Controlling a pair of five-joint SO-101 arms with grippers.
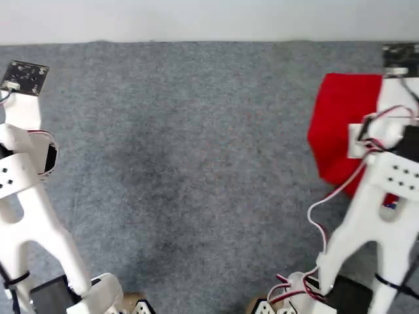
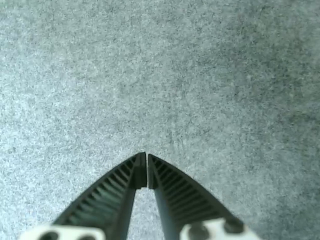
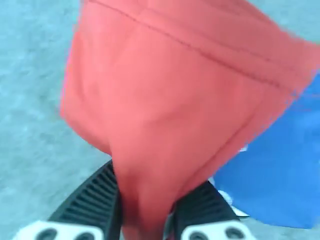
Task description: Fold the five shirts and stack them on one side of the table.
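From where I stand, the right pincer is clenched on a gathered fold of the red shirt. The cloth is pinched between its ribbed black fingers and bulges out beyond them. I take the grip to be there so the garment can be drawn or settled onto a pile at that side of the desk, since a blue shirt shows from under the red one's edge and looks like the start of the stack. Seen from above, the red shirt sits at the right edge of the grey surface as a compact, roughly squared block, partly hidden by the right arm over it. Its fabric is a soft, matte knit with a stitched seam running across it, and it is limp enough to crease where it is squeezed, so I expect it would slump rather than hold a fold once let go. The blue cloth looks smoother, with a small white patch at its edge that I cannot make out. The left pincer is closed on nothing, its toothed tips meeting over bare desk. The left arm stands at the opposite side, well apart from the shirts and, as I judge it, out of the way. The desk cover is a coarse, speckled grey felt or carpet, likely to drag a little on cloth
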